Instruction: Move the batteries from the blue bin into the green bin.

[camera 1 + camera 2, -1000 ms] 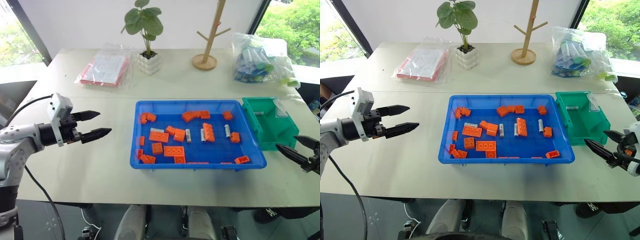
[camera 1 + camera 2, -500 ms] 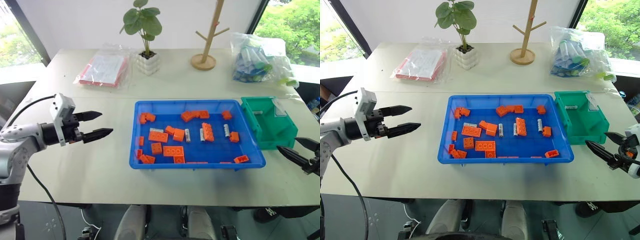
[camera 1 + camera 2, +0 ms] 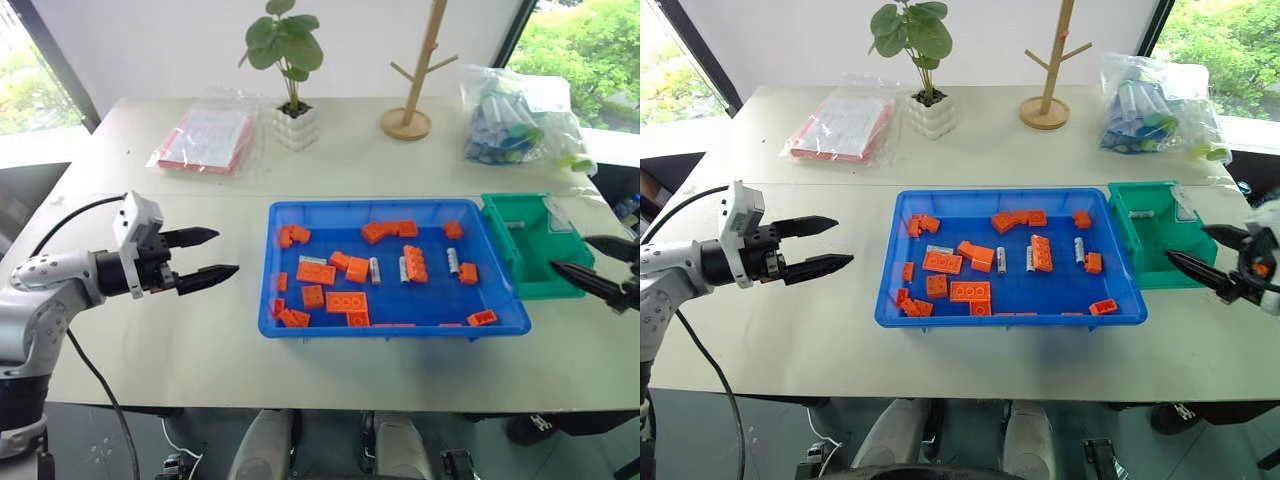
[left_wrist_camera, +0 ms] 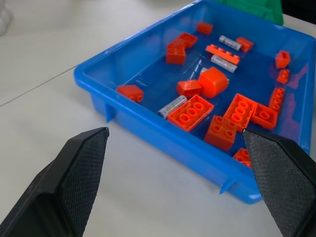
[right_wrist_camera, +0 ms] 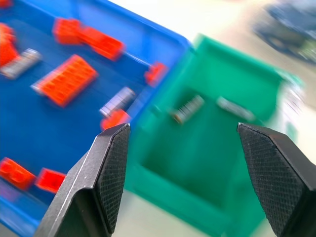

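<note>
Broadly, a pale, matte tabletop point(image 3: 200, 330) with a seam across its middle stands before a white wall flanked by windows onto green trees. Along its far side sit a clear plastic bag of red-and-white sheets point(image 3: 207, 137), a leafy green plant in a ribbed white pot point(image 3: 291, 100), a branching wooden stand on a round base point(image 3: 412, 85) and a crinkled clear bag of blue and green items point(image 3: 520, 118).

At the centre lies the large, shallow bright-blue plastic bin point(image 3: 396, 325) with a raised, glossy rim. Scattered over its floor are orange studded building bricks point(image 3: 347, 301) of several sizes, and among them several small silver-grey cylindrical batteries point(image 3: 454, 261), lying flat and well apart from one another. Just beside its right end, touching or nearly so, stands the smaller, deeper green plastic bin point(image 3: 562, 285); two batteries lie on its floor, one near the far wall and one by the left wall.

The left tool point(image 3: 213, 254), two black tapered fingers with textured pads, is released and empty, hovering over bare tabletop to the left of the blue bin and pointing toward it. The right tool point(image 3: 1201, 254) likewise stands wide apart and holds nothing, its tips over the near right part of the green bin.
</note>
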Controlling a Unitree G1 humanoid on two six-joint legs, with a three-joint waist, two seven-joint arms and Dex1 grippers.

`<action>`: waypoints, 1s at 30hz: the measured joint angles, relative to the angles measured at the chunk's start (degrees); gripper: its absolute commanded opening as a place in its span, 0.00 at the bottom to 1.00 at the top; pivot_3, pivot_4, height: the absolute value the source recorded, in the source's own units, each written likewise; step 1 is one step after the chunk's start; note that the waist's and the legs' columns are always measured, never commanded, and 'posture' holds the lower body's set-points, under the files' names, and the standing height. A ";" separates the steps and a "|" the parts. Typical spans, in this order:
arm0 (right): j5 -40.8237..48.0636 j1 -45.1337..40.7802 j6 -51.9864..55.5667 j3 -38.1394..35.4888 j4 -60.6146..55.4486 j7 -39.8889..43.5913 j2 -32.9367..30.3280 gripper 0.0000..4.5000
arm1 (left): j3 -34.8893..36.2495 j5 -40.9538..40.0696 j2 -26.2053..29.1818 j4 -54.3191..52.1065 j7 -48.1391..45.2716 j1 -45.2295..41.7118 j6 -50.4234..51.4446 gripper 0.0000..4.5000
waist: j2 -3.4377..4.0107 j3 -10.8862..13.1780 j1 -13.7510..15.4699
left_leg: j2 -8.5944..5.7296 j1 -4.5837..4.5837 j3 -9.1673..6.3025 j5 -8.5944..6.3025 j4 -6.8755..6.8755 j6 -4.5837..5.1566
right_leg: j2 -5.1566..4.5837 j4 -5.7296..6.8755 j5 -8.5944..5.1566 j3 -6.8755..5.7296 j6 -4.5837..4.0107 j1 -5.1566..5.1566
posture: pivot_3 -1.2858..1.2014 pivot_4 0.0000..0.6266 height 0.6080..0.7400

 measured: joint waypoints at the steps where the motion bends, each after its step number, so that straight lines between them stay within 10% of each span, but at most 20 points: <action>1: 0.54 -2.96 0.53 2.48 -0.58 0.06 -0.61 0.78 | -0.07 -0.33 0.22 -0.37 -0.32 -0.16 0.20 1.00 | 0.00 0.01 -0.01 | 0.02 0.00 0.01 0.00 -0.01 0.00 | 0.00 0.00 0.00 0.00 0.00 -0.02 | 0.52 0.24 0.64; 14: -11.44 -46.26 -0.68 48.11 12.71 3.51 18.27 0.78 | -1.62 -2.72 1.77 -3.13 -1.82 -2.65 2.48 1.00 | -0.43 0.36 -1.45 | -0.04 -0.39 0.05 0.05 0.01 -0.01 | 0.06 0.09 0.30 0.06 -0.01 -0.40 | 0.52 0.24 0.64; 30: -21.30 -47.25 -5.68 59.02 22.63 11.10 29.50 0.78 | 1.44 -5.59 6.64 -10.36 -3.41 4.80 4.01 1.00 | -0.47 0.43 -1.74 | 0.06 -0.28 -0.18 0.30 0.00 -0.43 | 0.29 0.31 0.33 0.05 -0.07 -0.44 | 0.52 0.24 0.64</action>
